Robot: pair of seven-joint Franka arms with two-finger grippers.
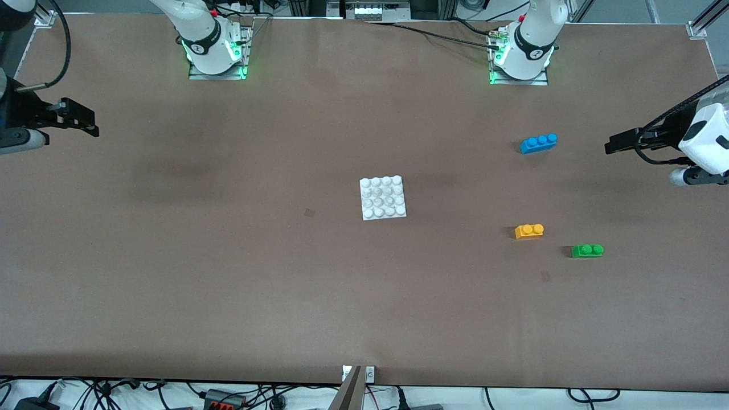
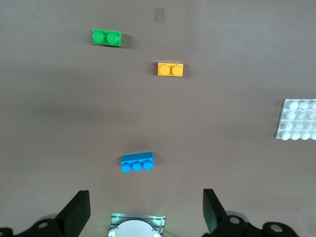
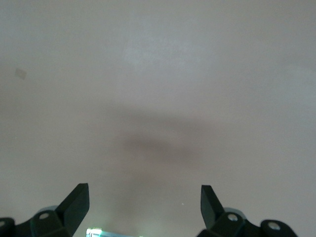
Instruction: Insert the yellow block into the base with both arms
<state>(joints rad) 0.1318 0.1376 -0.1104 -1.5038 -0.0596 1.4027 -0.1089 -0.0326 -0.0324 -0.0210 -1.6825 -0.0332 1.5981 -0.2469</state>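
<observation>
The yellow block [image 1: 529,230] [image 2: 170,69] lies loose on the brown table, toward the left arm's end. The white studded base [image 1: 383,197] [image 2: 297,120] sits flat near the table's middle, with nothing on it. My left gripper [image 1: 614,144] [image 2: 146,202] hangs open and empty in the air over the left arm's end of the table, well apart from the block. My right gripper [image 1: 90,122] [image 3: 144,197] is also open and empty, raised over bare table at the right arm's end.
A blue three-stud brick [image 1: 538,143] [image 2: 137,162] lies farther from the front camera than the yellow block. A green two-stud brick [image 1: 587,250] [image 2: 106,37] lies beside the yellow block, slightly nearer the camera. Both arm bases [image 1: 216,51] [image 1: 521,57] stand along the table's back edge.
</observation>
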